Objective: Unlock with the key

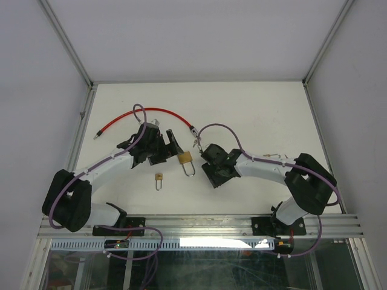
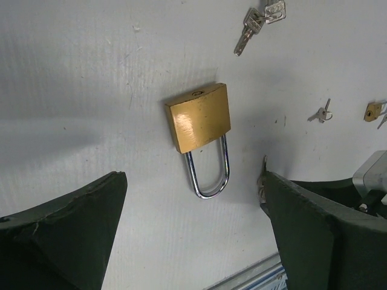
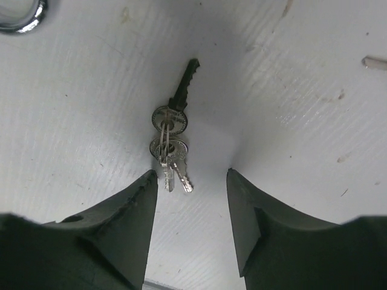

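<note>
A brass padlock (image 1: 185,159) with a steel shackle (image 2: 210,172) lies flat on the white table, its shackle closed; its body shows in the left wrist view (image 2: 199,118). My left gripper (image 1: 171,150) is open and empty, its jaws (image 2: 193,178) wide apart just short of the shackle. A bunch of silver keys (image 3: 171,136) on a ring lies on the table, also seen from above (image 1: 196,142). My right gripper (image 1: 207,154) is open and empty, its fingertips (image 3: 192,175) just behind the keys, not touching them.
A red cable lock (image 1: 145,113) curves across the back left. A small brass padlock (image 1: 159,179) lies near the front. Loose small keys (image 1: 275,157) lie at the right. A metal rail (image 1: 199,225) runs along the near edge.
</note>
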Motion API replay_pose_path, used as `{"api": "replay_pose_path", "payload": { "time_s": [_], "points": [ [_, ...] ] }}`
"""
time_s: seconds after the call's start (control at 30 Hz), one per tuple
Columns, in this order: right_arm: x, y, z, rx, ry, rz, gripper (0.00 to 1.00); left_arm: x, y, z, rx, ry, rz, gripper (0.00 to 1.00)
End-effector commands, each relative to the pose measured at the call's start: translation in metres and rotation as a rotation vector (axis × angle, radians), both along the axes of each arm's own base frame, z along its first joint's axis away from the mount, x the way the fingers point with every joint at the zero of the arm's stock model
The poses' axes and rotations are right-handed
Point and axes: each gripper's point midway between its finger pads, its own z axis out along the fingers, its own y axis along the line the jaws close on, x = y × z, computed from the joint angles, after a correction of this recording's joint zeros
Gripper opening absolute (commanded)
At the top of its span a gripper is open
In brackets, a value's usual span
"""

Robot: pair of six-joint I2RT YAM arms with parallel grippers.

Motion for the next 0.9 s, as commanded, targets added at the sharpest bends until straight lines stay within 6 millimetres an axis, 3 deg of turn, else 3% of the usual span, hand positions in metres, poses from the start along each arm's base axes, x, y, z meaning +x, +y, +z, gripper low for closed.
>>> {"api": "replay_pose_path", "payload": {
  "time_s": [0.0,0.27,0.67,0.87],
  "points": [
    [-0.002,-0.003,0.004,0.035,0.011,-0.053,0.52,0.011,-0.022,0.023,-0.069,-0.043,-0.055,0.99],
    [0.014,-0.027,0.015,0.062,-0.031,-0.233,0.55,-0.003,-0.039,0.003,-0.042,0.019,-0.100,0.99],
    [0.032,-0.028,0.064,0.303,-0.247,-0.338,0.69,-0.012,-0.079,-0.029,-0.024,0.104,-0.162,0.99],
    [0.035,-0.040,0.075,0.345,-0.321,-0.385,0.73,0.001,-0.121,-0.020,-0.087,0.088,-0.215,0.99]
  ]
}}
